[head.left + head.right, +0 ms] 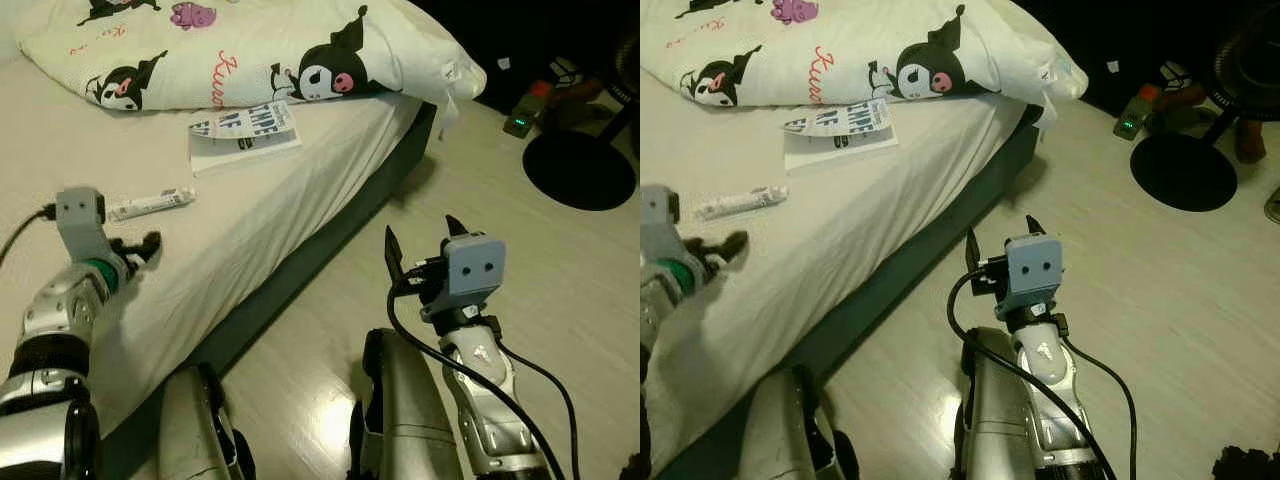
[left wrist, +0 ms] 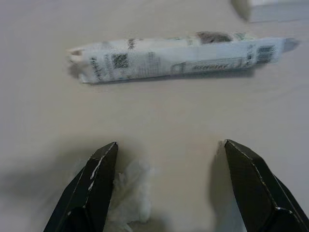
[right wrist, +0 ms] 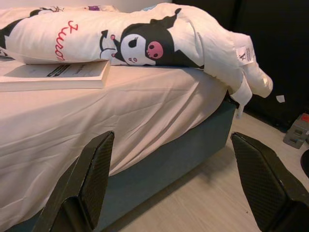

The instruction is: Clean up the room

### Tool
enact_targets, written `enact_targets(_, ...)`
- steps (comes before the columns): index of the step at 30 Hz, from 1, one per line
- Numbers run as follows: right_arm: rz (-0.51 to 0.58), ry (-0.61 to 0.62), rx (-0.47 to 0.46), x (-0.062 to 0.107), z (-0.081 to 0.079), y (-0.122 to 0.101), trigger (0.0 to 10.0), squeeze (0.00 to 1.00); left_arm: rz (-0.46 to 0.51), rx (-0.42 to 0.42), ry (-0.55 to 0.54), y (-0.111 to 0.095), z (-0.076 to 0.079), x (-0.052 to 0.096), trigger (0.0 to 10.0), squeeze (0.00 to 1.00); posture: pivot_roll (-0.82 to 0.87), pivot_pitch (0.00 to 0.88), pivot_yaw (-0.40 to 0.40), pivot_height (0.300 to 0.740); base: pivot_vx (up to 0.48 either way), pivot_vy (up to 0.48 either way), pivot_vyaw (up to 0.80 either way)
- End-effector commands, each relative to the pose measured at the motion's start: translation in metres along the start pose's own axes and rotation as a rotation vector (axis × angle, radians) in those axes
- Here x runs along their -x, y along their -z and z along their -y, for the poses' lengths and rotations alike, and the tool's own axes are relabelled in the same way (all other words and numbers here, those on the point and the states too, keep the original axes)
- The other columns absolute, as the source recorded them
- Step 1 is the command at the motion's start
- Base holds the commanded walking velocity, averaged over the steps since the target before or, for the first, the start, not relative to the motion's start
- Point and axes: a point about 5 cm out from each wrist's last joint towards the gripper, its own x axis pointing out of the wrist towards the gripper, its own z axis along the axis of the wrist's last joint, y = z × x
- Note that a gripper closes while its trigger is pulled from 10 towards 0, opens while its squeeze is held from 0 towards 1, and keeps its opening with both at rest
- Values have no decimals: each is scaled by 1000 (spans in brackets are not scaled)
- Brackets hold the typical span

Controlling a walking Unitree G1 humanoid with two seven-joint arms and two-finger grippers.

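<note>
Bed [image 1: 300,190], covered by a cream sheet, carrying all items to be tidied. Duvet [image 1: 250,45], at the head of the bed, printed with black-eared cartoon figures and red cursive lettering beginning "Ku". Booklet [image 1: 243,133], lying flat just below the duvet edge; cover bears large blue block letters, not legible. Printed wrapper [image 2: 178,60], long and crumpled, lying on the sheet close beside the booklet; its small print and codes are unreadable. Crumpled white scrap [image 2: 130,193], touching one finger of the left end effector [image 2: 169,154], whose fingers are spread apart above the sheet near the wrapper. Right end effector [image 3: 174,179], fingers likewise spread and empty, held over the floor [image 1: 500,220] beside the bed.
</note>
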Motion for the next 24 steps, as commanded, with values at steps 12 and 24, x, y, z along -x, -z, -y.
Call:
enact_targets(12, -24, -3, -10, 5, 0, 2, 10000, 0, 1, -106, -401, 17, -39, 9, 6941, 0, -140, 209, 68, 540, 0, 0, 0)
enact_targets(24, -23, 1, -13, 4, 1, 1, 10000, 0, -26, -221, -359, 25, -50, 17, 0, 0, -126, 210, 68, 540, 0, 0, 0)
